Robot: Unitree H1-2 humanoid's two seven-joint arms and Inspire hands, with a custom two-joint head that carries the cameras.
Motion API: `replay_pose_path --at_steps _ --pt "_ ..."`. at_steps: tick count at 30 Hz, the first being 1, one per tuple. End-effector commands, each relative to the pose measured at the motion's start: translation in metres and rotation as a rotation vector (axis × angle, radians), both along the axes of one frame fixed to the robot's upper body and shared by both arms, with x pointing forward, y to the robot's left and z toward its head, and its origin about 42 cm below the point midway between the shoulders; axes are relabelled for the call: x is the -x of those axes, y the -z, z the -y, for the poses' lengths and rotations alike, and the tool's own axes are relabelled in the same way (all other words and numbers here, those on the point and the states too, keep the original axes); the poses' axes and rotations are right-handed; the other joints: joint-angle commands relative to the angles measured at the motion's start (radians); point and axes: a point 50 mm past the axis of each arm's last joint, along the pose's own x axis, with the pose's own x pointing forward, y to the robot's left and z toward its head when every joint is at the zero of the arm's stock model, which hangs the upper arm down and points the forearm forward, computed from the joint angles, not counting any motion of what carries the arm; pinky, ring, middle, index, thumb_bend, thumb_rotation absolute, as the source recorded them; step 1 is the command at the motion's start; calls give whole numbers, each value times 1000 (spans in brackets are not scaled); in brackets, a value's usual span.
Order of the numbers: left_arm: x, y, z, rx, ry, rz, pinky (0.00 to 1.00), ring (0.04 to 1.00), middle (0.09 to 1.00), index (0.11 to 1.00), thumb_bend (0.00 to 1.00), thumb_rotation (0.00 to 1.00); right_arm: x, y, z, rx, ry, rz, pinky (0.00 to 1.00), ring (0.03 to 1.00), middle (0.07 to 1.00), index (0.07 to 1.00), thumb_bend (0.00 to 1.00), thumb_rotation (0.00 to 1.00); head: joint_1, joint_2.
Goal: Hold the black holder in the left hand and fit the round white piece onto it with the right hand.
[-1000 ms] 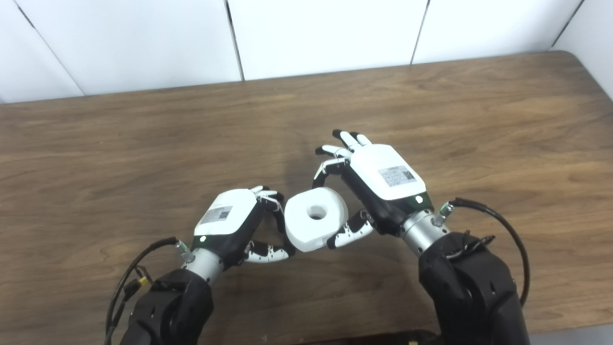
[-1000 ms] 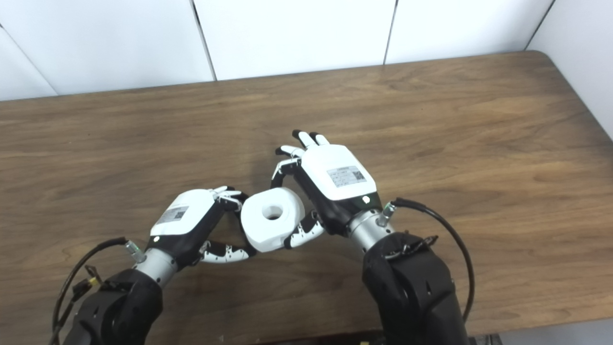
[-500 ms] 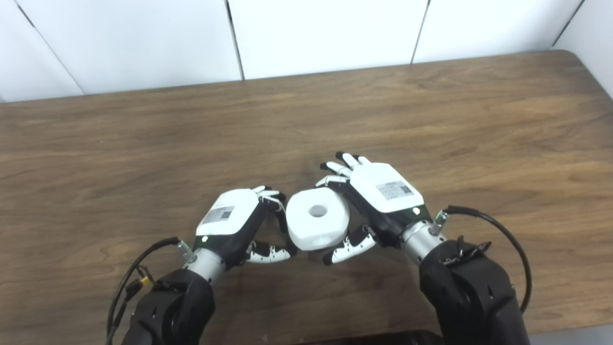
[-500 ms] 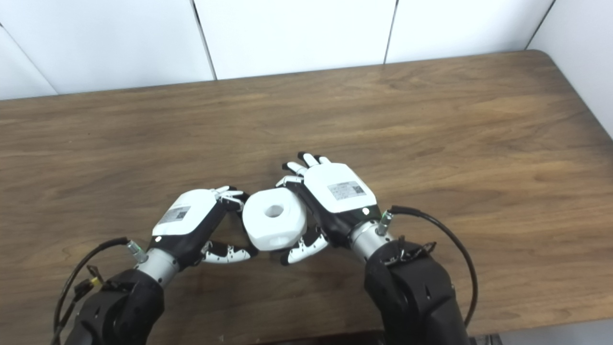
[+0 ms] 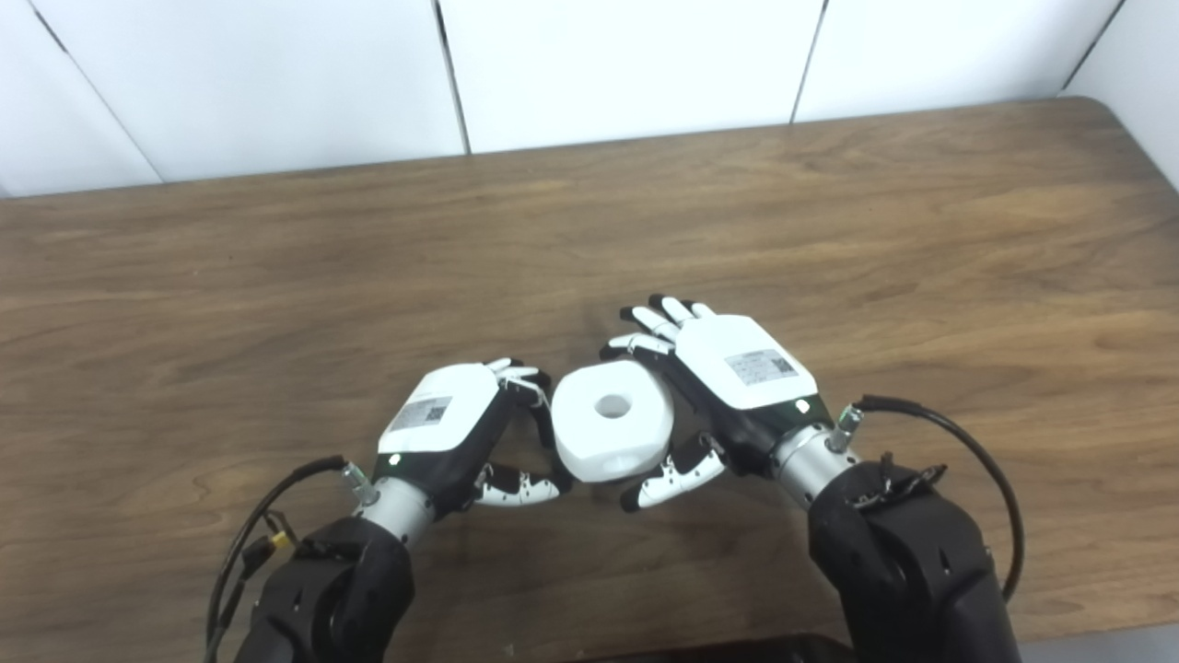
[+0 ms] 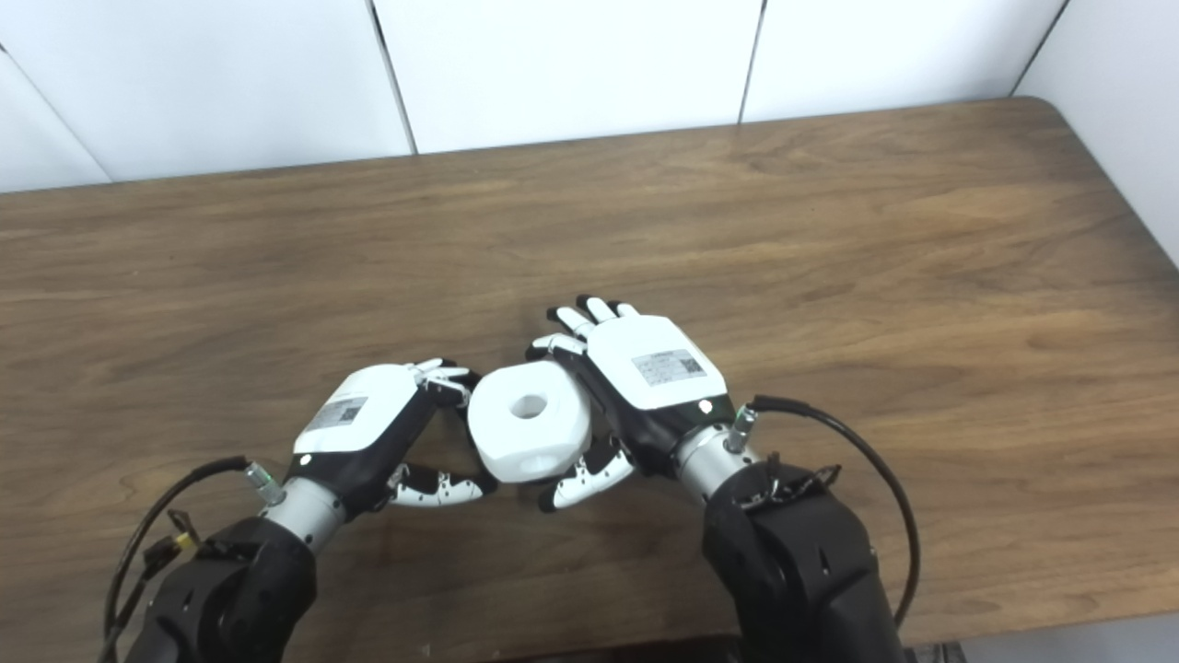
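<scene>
The round white piece [image 5: 610, 419], thick with a hole through its middle, sits between my two hands near the table's front. My left hand [image 5: 442, 419] presses against its left side, fingers curled and thumb reaching under it. The black holder is hidden, apparently under the white piece inside that grasp. My right hand [image 5: 737, 368] lies along the piece's right side. Its fingers [image 5: 645, 324] stretch out past the far edge, and its thumb [image 5: 668, 470] is spread below the near edge, so it cups the piece loosely rather than clamping it.
The wooden table [image 5: 276, 276] stretches wide to the left, right and back, up to a white panelled wall [image 5: 599, 64]. A black cable [image 5: 958, 433] loops off my right wrist, and another [image 5: 249, 525] hangs by my left forearm.
My right hand has dropped and moved nearer. Most of its fingers stayed stretched out past the piece's far edge, and its thumb came off the piece. The left hand stayed put, while the white piece settled slightly lower.
</scene>
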Motion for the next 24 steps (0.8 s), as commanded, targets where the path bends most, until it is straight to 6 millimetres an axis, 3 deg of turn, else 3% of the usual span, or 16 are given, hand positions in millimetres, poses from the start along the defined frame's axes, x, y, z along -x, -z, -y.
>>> replay_pose_path --at_steps 1,17,24 --pt "7 13 5 -9 35 -94 918 925 839 488 518 49 -2 -12 -1 -19 -11 60 1000 1000 956 839 920 362 2 -2" --pt "4 17 2 -24 40 -92 909 921 835 488 518 49 -7 -54 13 -48 47 109 1000 1000 1000 943 962 469 4 -11" --pt "3 19 0 -20 26 -85 896 904 826 488 518 48 -10 -54 21 -34 88 90 1000 1000 1000 936 958 464 15 -16"
